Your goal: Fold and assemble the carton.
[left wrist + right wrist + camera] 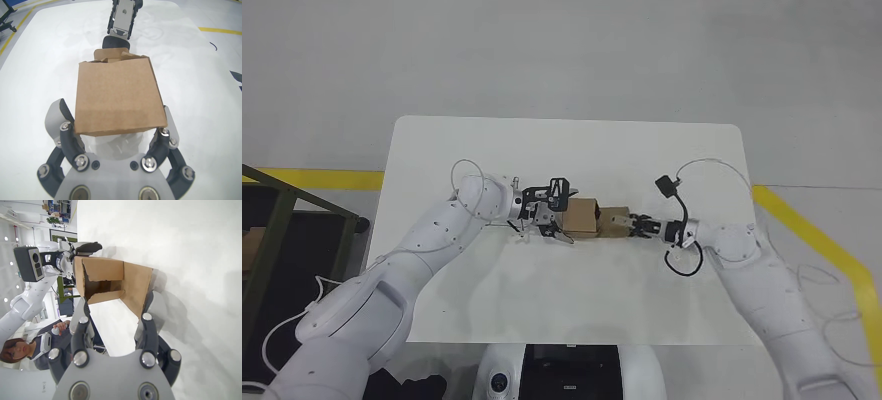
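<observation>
White left arm [437, 240] and right arm [762, 275], thin looping cables; left gripper [116, 115]: grey plate, black links, silver screws.

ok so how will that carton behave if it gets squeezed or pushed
The carton is probably light and hollow: the right wrist view shows an open, empty end. Its thin, ragged-edged walls would likely flex or crush under a hard squeeze. Flat-sided, it should slide rather than roll.

Carton [585, 216] sits mid-table, both ends blocked: left gripper [562, 222] open around one end, right gripper [634, 226] at the open, flapped end. Long sides free toward near and far table [542, 300] edges. Bare tabletop all round both arms.
</observation>
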Available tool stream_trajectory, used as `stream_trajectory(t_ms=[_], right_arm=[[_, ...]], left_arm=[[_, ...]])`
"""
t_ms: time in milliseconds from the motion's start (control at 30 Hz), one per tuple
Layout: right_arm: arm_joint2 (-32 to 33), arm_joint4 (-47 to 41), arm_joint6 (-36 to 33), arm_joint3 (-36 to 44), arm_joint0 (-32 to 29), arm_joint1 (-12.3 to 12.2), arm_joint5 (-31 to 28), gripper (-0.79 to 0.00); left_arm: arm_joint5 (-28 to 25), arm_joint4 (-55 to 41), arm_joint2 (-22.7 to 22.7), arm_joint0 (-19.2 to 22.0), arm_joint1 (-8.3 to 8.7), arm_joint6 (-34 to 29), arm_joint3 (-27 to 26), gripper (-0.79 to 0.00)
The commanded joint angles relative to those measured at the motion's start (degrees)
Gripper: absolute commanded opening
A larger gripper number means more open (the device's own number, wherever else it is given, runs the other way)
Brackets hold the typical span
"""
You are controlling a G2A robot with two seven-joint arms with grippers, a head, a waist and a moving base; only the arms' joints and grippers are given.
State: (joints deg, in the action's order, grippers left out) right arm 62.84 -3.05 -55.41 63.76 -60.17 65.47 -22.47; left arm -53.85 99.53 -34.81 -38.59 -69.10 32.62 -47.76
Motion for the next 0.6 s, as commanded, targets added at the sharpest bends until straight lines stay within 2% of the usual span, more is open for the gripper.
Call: stream_trajectory(t_ms=[0,333,433,467,567], right_arm=[[-0.2,-4.1,-1.9,-1.8,0.7,0.3,0.9,-0.259],[-2.3,-14.7,-10.6,-8.3,3.6,1.4,-4.0,-0.363],[-3.5,-14.6,-10.5,-10.4,5.1,1.9,-2.0,-0.363],[-4.0,-14.3,-10.2,-11.0,5.4,2.1,-1.4,-0.342],[-5.2,-14.0,-9.6,-11.5,6.3,2.6,-2.0,-0.326]], left_arm=[[0.1,0.0,0.0,-0.1,0.03,0.0,-0.1,0.000],[0.3,0.0,-0.3,-0.5,0.23,-0.3,-0.7,0.000],[0.4,0.1,-0.3,-0.6,0.28,-0.4,-0.9,0.000],[0.4,0.1,-0.4,-0.7,0.30,-0.5,-0.9,0.000],[0.3,0.0,-0.5,-0.8,0.35,-0.5,-1.0,0.000]])
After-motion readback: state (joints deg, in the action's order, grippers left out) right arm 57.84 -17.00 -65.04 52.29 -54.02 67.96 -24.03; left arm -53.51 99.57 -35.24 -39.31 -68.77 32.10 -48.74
